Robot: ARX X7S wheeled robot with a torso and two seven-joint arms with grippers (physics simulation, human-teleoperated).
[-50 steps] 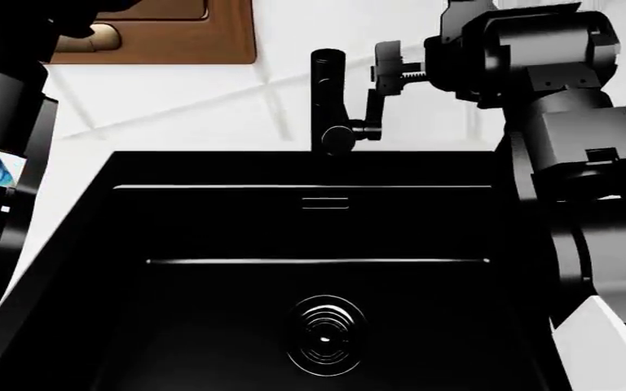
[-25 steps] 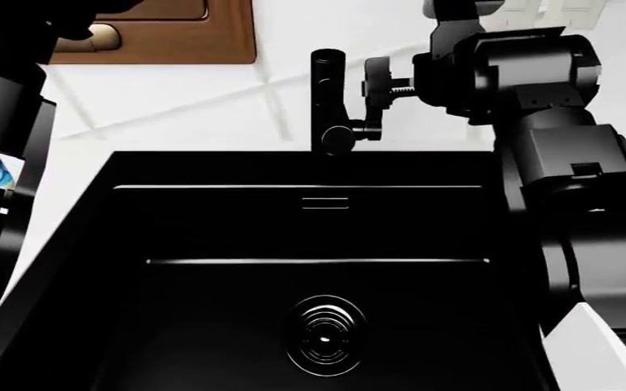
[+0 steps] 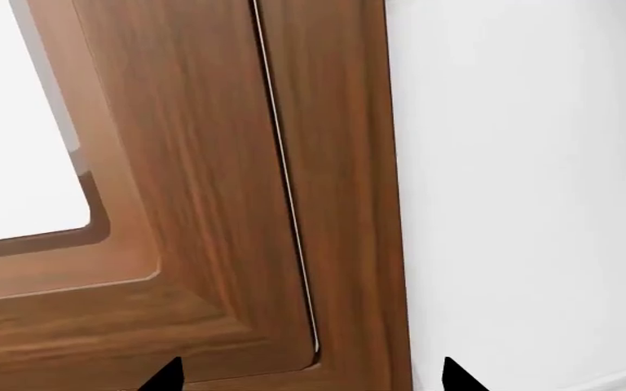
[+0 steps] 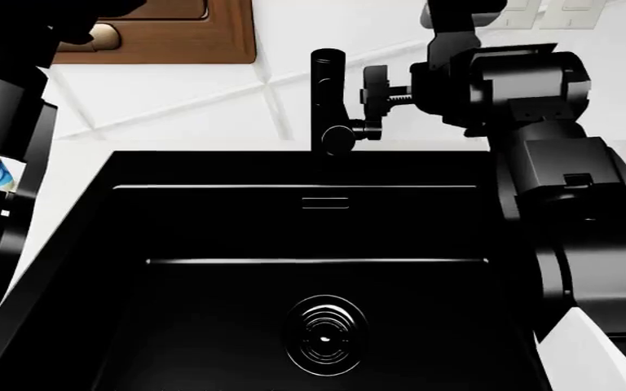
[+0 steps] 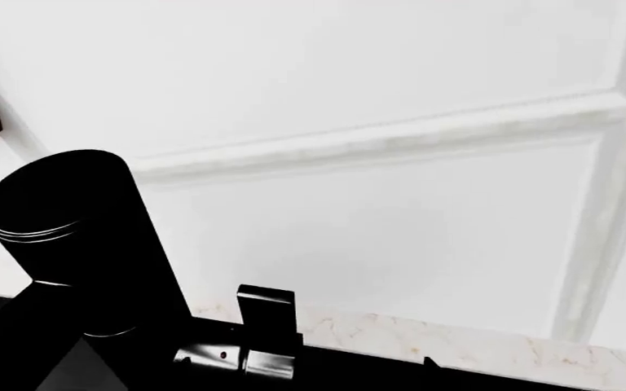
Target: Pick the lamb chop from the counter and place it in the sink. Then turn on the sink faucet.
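The sink (image 4: 313, 277) is big and black, w/ a round drain (image 4: 324, 338) near the front. I can't see the lamb chop in it; it may be there but too dark to tell.

The faucet (image 4: 328, 98) stands at the far edge of the sink, on its black rim. It looks hard, stiff and smooth, so it could be slippery. Its small lever (image 4: 365, 129) sticks out to the right. That is the best spot to push or pinch.

The right gripper (image 4: 374, 85) is just beside the post, above the lever. Fingers look apart, not on anything.

The left gripper (image 3: 307, 379) is up by a wood cabinet (image 3: 237, 204). Only two tips show, apart.
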